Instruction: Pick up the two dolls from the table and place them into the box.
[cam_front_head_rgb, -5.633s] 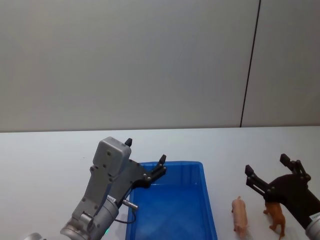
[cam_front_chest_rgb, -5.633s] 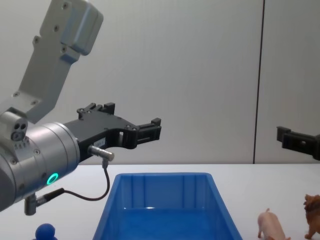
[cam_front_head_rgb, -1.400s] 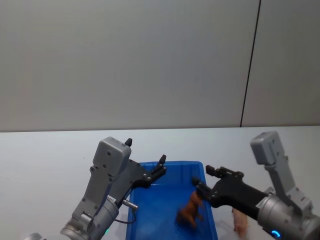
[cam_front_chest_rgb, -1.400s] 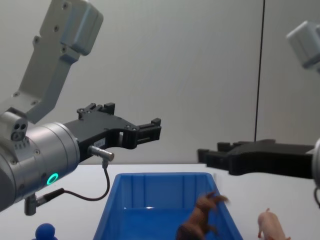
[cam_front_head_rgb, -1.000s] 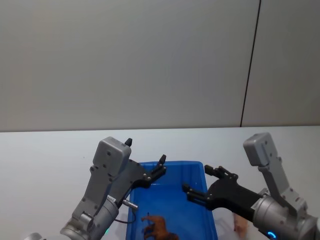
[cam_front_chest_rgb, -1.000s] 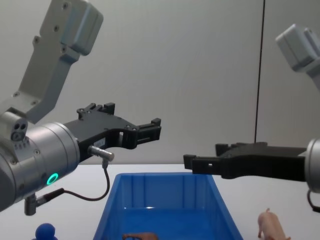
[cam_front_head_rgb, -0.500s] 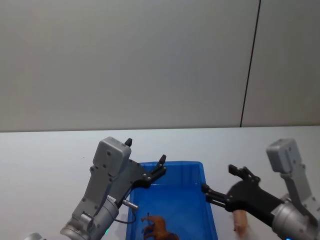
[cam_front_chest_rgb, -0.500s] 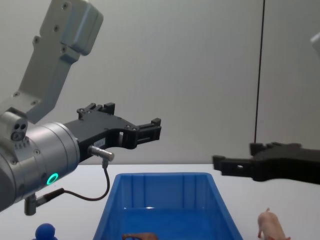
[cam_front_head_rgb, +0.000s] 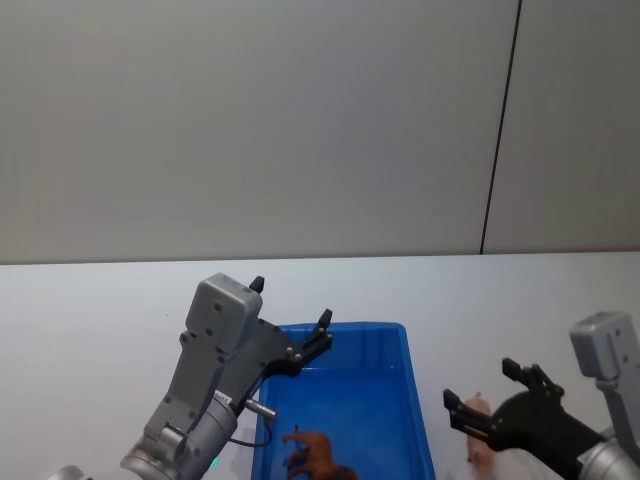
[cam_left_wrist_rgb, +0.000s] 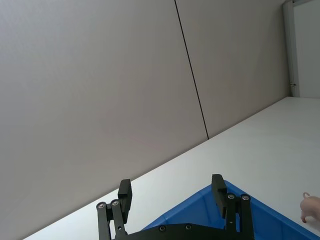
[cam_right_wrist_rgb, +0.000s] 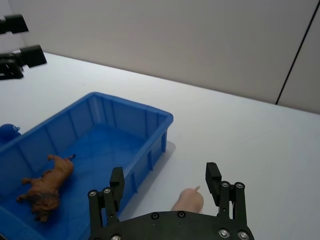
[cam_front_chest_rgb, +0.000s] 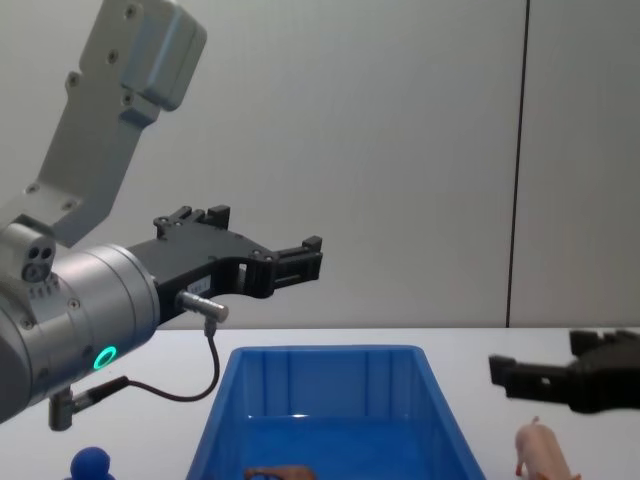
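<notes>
Change: the right gripper (cam_front_head_rgb: 485, 393) has left the box (cam_front_head_rgb: 345, 327) and now hangs over the pig (cam_right_wrist_rgb: 189, 200), jaws apart and empty. One doll is delivered, one remains.
Box: holds the orange-brown animal (cam_right_wrist_rgb: 47, 182), apparently on its side, toward the near-left corner.
Pig: on the table (cam_front_head_rgb: 100, 320), just beside the box's right wall.
Left gripper (cam_front_head_rgb: 291, 302): parked over the box's far-left corner, fingers spread.

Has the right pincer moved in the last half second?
Yes. In the head view the right pincer, open, has swung rightward and lower, away from the right rim of the blue box, and now sits over the pink pig.
</notes>
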